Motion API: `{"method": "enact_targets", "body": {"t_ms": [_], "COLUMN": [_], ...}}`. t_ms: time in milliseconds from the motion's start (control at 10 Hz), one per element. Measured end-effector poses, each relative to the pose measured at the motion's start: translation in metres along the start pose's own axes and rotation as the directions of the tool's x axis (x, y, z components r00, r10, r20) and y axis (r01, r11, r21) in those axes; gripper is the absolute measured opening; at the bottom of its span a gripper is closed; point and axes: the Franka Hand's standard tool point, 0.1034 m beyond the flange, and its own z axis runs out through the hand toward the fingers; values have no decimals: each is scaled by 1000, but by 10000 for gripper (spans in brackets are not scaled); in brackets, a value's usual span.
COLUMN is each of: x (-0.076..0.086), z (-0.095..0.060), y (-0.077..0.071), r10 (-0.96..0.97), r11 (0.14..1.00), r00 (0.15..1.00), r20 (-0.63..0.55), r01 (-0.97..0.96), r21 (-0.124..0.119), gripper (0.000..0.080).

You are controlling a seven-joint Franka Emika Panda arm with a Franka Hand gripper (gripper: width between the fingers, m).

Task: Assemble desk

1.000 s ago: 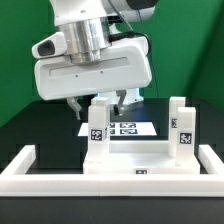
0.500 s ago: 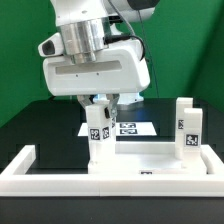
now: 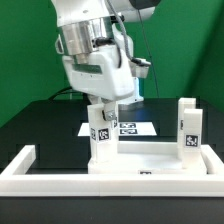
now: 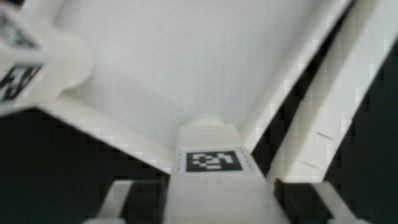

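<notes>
Since a second ago the arm (image 3: 92,55) has swung round and come down over the leg (image 3: 99,130) on the exterior view's left, and the gripper (image 3: 104,104) has narrowed from wide to partly closed. Its fingers now sit on either side of the top of that leg and appear to clamp it.

Largest first: the black table (image 3: 40,115), then the low white border wall (image 3: 60,177) along the front, then the desk top (image 3: 150,158) lying inside it with its rim up. The marker board (image 3: 135,128) lies flat behind. The gripped leg stands upright at the tray's left corner; two more legs stand at the right.

The leg looks like light, stiff, smooth plastic, so a firm pinch on its flat sides near the top seems wise, lest it slip or twist.

Both views show the leg (image 4: 217,150) between the fingertips above the tray's inner floor (image 4: 178,70); only the exterior view clearly shows the other legs' positions.
</notes>
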Motion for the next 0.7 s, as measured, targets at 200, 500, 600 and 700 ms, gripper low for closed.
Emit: {"method": "enact_targets", "body": {"t_ms": [200,500,600,700], "x": [-7,-7,-6,-5], "z": [4,4,5,5], "y": [-9,-9,-7,-6], "r10": [225,154,-57,-250], "r11": [973,987,997,967], "r00": [974,988,998,968], "r20": [26,23,2,-9], "r01": [-226,-155,57,251], "r21": [39,43,43,43], "gripper": [290,449,595,595]}}
